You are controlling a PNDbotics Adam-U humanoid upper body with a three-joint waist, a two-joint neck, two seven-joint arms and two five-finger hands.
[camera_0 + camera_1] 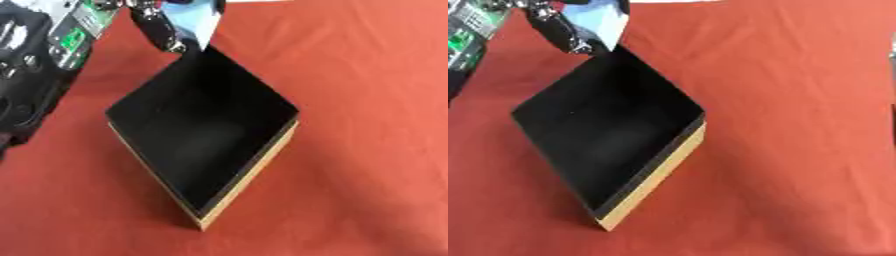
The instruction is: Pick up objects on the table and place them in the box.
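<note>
1. The box (206,135) sits on the red-covered bench (367,150), turned cornerwise, black inside with a pale wooden wall on its near side. Its floor looks bare from here; I can see nothing lying in it.

2. Just above the box's far corner, the left hand (157,27) hangs with a pale, bluish-white piece (194,25) that tapers to a point aimed at that corner. The dark fingers (557,30) seem curled along its left edge, so I judge they have hold of it, though the top of the hand is cut off and I cannot see the whole grip.

3. The risk I would watch: the piece hangs over the box's far corner rather than its middle. Let go there, its point could catch the rim and tip outward onto the cloth beyond the box.

4. A second worry: if the fingers drop lower, they may knock that same corner and skid the box across the cloth.

5. The arm's bulk, with a green circuit board (74,35) showing, stands close to the box's left side; a sweep inward could nudge that wall.

6. The right hand is only just in sight, a sliver at the right edge.
</note>
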